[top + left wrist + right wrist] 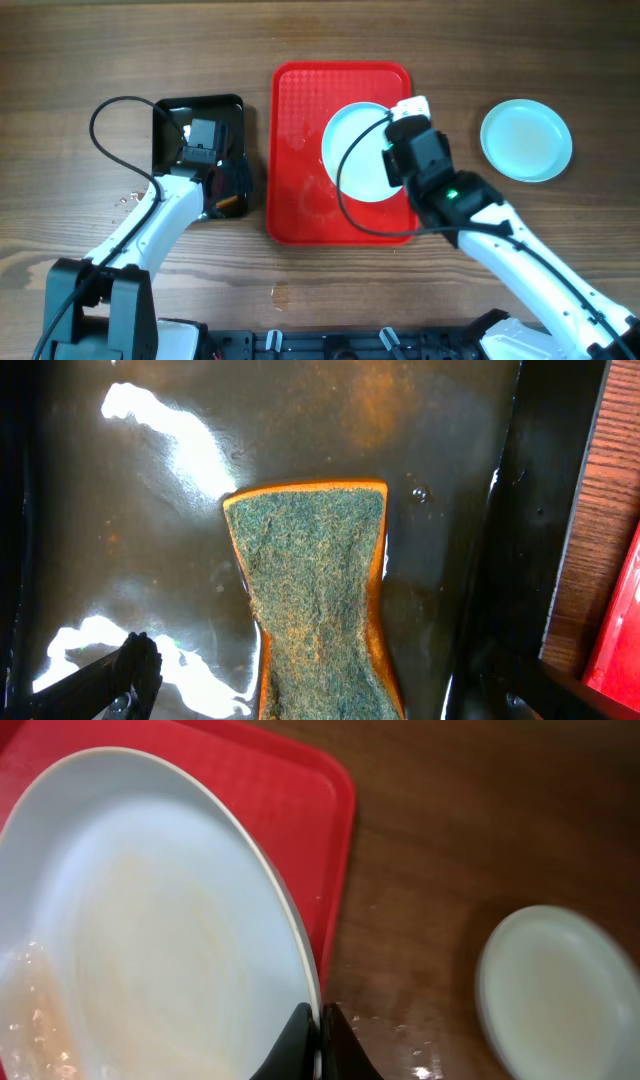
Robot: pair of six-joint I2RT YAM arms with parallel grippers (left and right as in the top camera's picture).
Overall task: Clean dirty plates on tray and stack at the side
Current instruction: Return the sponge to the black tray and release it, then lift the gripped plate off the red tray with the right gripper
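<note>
While the right gripper (322,1025) pinches the plate (358,150) by its rim above the red tray (300,100), carrying it through the air, the left gripper (203,135) hangs jaws-apart over the sponge (315,570); a second plate (526,140) sits aside.

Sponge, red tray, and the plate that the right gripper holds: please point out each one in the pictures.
sponge (315,590): left wrist view, middle of its green scouring face.
red tray (295,140): overhead view, bare left part of its floor.
held plate (170,920): right wrist view, middle of its inner surface.
</note>
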